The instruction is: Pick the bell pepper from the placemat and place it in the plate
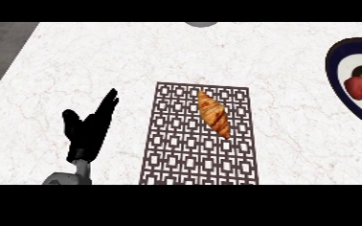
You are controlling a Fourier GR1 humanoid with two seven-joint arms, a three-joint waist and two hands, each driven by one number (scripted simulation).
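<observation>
A red bell pepper [354,87] lies inside the plate [335,74], a white plate with a dark blue rim cut off by the right edge of the head view. The brown patterned placemat [176,158] lies at the centre front of the counter, with a croissant [213,113] on its upper part. My left hand [90,129] rests at the lower left, fingers straight and pointing up, open and holding nothing, well left of the placemat. My right hand does not show.
The white marble counter [141,52] spreads around the placemat. Its left edge runs diagonally at the upper left, with dark floor [13,38] beyond. A grey rounded object [201,24] peeks in at the top edge.
</observation>
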